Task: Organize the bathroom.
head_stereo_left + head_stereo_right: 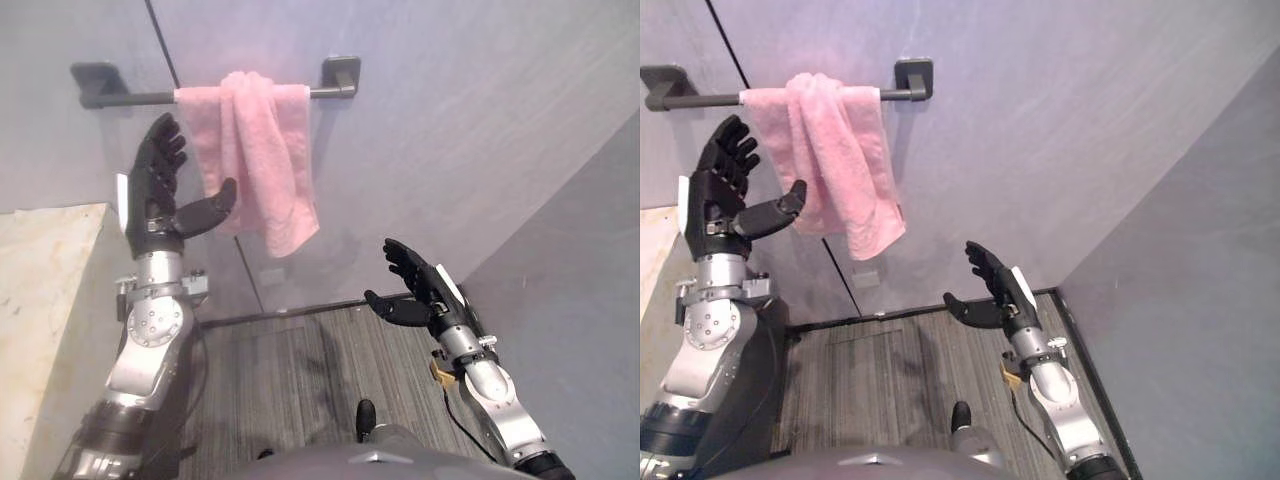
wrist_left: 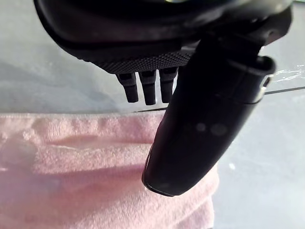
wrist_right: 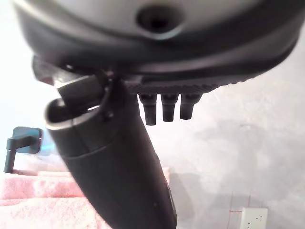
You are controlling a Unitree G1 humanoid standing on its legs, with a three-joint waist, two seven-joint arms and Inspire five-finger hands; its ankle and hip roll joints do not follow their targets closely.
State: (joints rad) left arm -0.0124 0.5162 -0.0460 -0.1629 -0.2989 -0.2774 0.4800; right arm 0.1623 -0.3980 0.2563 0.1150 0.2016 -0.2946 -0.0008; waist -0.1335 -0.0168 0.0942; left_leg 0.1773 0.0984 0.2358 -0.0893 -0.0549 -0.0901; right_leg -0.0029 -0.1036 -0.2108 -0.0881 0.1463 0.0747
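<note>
Both arms are shiny silver-grey metal with round joints and small screws. The left hand (image 1: pixel 160 190) and right hand (image 1: pixel 412 285) are black, with bumpy fingers and a fat smooth thumb each.

Pink towel (image 1: pixel 255 150): soft terry cloth, fuzzy nap. Towel bar (image 1: pixel 120 97): matt dark metal. Wall (image 1: pixel 450 120): smooth matt grey. Floor (image 1: pixel 290 370): wood-look planks, grey, streaky. Bench (image 1: pixel 40 300): pale marble-like stone, smooth.

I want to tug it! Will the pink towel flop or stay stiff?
Probably floppy: the pink towel hangs in soft folds over the towel bar. It looks light. It is only draped, bunched unevenly, so a tug may slide it off.
</note>
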